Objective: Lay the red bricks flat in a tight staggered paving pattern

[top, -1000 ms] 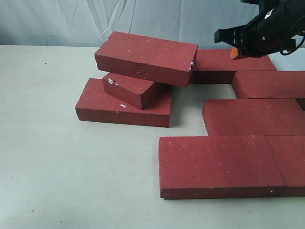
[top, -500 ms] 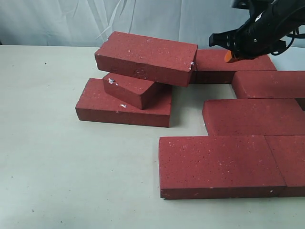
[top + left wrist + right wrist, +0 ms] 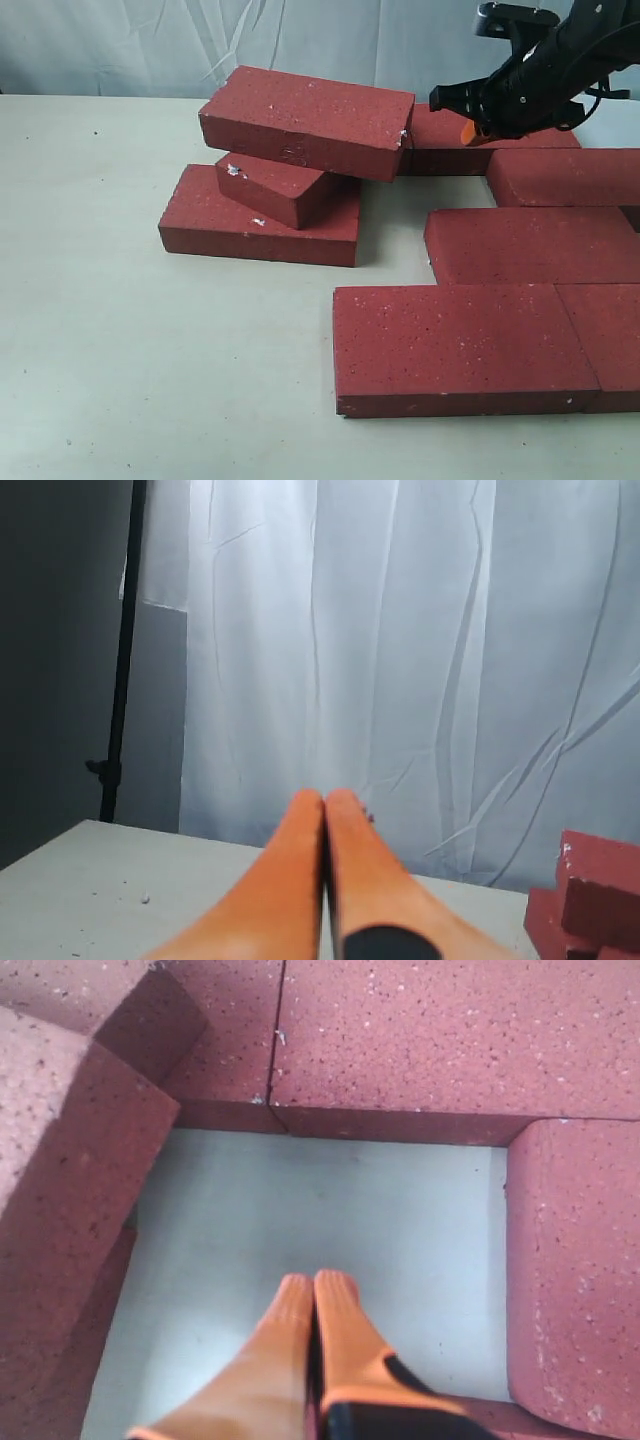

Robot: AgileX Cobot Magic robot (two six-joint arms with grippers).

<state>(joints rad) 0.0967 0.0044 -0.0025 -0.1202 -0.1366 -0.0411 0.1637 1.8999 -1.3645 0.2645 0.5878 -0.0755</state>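
Several red bricks show in the exterior view. Three are piled at the left: a flat bottom brick (image 3: 260,225), a tilted small one (image 3: 280,188) and a top brick (image 3: 305,120) leaning across them. Others lie flat at the right, among them a back brick (image 3: 440,145), a middle brick (image 3: 530,245) and a front brick (image 3: 460,345). My right gripper (image 3: 467,130) hovers shut and empty above the gap in front of the back brick, beside the top brick's end. Its wrist view has the orange fingertips (image 3: 315,1285) over bare table (image 3: 320,1200) ringed by bricks (image 3: 460,1040). My left gripper (image 3: 325,800) is shut, empty and raised.
A white curtain (image 3: 400,630) hangs behind the table. A dark stand (image 3: 120,660) rises at the left of the left wrist view, where the pile's edge (image 3: 600,890) also shows. A bare gap of table (image 3: 395,215) separates the pile from the flat bricks.
My right gripper has moved left and slightly down, closer to the pile's top brick. The bricks have not moved.
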